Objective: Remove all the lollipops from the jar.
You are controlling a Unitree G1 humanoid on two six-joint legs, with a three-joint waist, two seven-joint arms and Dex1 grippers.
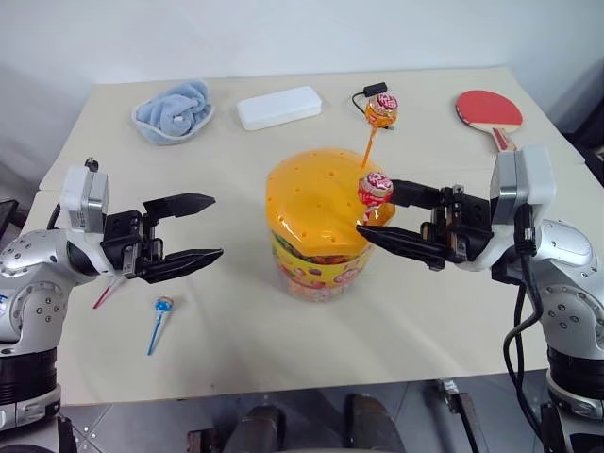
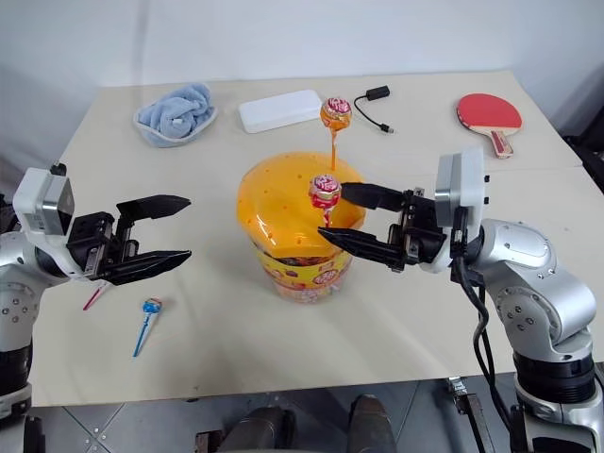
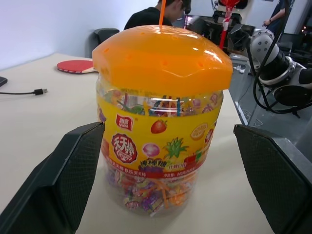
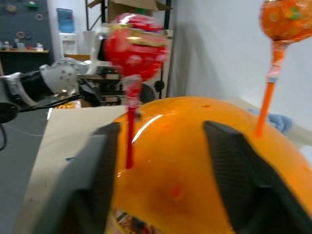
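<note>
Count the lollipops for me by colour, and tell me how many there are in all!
Orange lollipop: 1, stuck in the jar lid
Red lollipop: 1, stuck in the lid
Blue lollipop: 1, lying on the table
Pink-sticked lollipop: 1, on the table, partly hidden
Total: 4

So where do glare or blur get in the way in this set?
Right wrist view: the red lollipop is smeared, the fingers soft, and a bright streak lies on the jar lid. Left wrist view: a white highlight on the lid, label sharp, fingers fairly sharp. Head views: even light, soft shadows on the table.
</note>
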